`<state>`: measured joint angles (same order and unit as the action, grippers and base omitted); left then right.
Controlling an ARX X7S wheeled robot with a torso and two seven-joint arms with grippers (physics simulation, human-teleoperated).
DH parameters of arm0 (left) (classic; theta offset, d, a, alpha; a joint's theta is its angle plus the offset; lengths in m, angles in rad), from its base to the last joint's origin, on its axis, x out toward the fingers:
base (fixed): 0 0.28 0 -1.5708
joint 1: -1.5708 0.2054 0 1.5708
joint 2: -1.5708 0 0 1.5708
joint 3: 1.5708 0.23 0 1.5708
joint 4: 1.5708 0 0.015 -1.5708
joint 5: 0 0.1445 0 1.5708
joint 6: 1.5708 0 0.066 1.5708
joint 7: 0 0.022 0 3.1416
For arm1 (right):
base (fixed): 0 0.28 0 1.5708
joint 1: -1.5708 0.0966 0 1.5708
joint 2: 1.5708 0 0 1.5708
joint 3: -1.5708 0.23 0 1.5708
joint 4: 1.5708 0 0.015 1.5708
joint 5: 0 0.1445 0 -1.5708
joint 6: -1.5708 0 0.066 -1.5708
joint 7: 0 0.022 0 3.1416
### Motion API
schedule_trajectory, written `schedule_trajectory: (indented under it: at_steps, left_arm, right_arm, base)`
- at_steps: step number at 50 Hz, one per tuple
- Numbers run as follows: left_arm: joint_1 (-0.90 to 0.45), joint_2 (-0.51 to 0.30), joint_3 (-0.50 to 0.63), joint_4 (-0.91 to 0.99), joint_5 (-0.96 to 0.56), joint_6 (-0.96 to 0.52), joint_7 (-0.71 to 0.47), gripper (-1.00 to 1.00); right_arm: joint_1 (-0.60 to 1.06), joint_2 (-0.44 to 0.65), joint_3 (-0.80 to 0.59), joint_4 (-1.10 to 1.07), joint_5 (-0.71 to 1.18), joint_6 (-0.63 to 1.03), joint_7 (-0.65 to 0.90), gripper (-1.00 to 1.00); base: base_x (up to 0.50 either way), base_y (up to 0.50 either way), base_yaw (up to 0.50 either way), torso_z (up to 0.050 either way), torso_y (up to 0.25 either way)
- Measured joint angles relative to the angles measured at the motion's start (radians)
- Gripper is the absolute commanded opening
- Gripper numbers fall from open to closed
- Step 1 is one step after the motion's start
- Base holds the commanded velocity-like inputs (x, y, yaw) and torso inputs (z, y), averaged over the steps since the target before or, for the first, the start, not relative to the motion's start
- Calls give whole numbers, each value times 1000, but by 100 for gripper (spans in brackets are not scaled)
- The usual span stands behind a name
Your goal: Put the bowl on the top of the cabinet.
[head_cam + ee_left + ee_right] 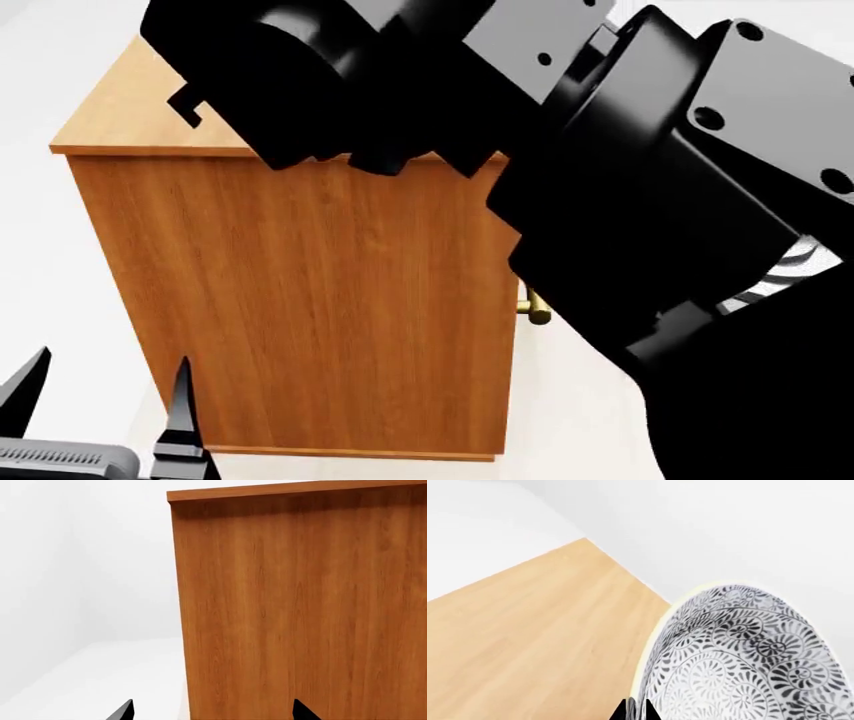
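Since the bowl (740, 660) looks stiff, slick and breakable, the right gripper (635, 711) pinches its rim above the cabinet (527, 640) corner; the left gripper (210, 712) gapes empty.

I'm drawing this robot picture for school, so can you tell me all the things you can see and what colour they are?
cabinet: one, orange-brown wood, standing on the pale floor in front of the robot; its flat top shows in the right wrist view.
handle: one, brass, poking out at the cabinet's front edge, mostly hidden by the arm.
bowl: one, white with small dark speckles, tilted, held above the cabinet top.
floor and walls: plain white, all around.
right arm: one, black, big and close, reaching over the cabinet top.
right end effector: black tips pinching the bowl's rim.
left end effector: black fingers apart, empty, low beside the cabinet.
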<state>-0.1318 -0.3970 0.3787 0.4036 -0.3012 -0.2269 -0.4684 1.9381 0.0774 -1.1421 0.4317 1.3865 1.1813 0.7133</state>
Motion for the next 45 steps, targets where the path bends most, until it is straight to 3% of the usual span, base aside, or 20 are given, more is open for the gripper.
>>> schedule_trajectory:
  at_steps: [45]
  left_arm:
    - [0, -2, 6, -16, -7, 15, -4, 100]
  right_arm:
    - [-96, -9, -76, -103, -56, -43, -8, -100]
  base:
    - [0, 0, 0, 0, 0]
